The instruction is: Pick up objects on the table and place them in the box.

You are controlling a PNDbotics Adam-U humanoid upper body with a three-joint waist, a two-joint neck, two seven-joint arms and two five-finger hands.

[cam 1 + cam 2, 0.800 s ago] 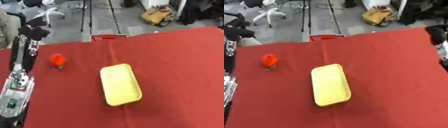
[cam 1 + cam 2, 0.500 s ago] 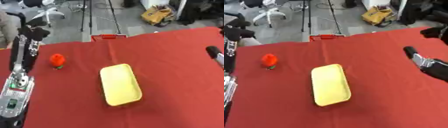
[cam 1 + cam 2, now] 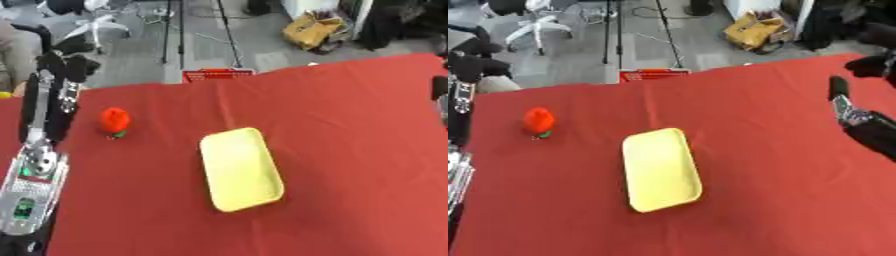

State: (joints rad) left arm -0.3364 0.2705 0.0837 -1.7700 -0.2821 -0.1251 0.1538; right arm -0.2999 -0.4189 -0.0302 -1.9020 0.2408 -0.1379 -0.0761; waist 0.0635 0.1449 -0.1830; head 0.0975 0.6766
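A small red object with a green base (image 3: 114, 121) stands on the red table at the left. A shallow yellow box (image 3: 241, 169) lies empty in the middle, long side running away from me. My left arm rises along the left edge, and its black hand (image 3: 63, 67) is held up beyond and left of the red object, apart from it. My right hand (image 3: 852, 111) shows at the right edge, well right of the box, open with a finger (image 3: 836, 90) pointing up and holding nothing.
The red cloth (image 3: 763, 165) covers the whole table. A small red and white object (image 3: 217, 75) sits at the far edge. Beyond it is grey floor with office chairs, a tripod and a yellow bag (image 3: 313, 31).
My right hand has come in from the right edge and now sits at about the same height as half a second ago. The left arm, red object and box have not moved.
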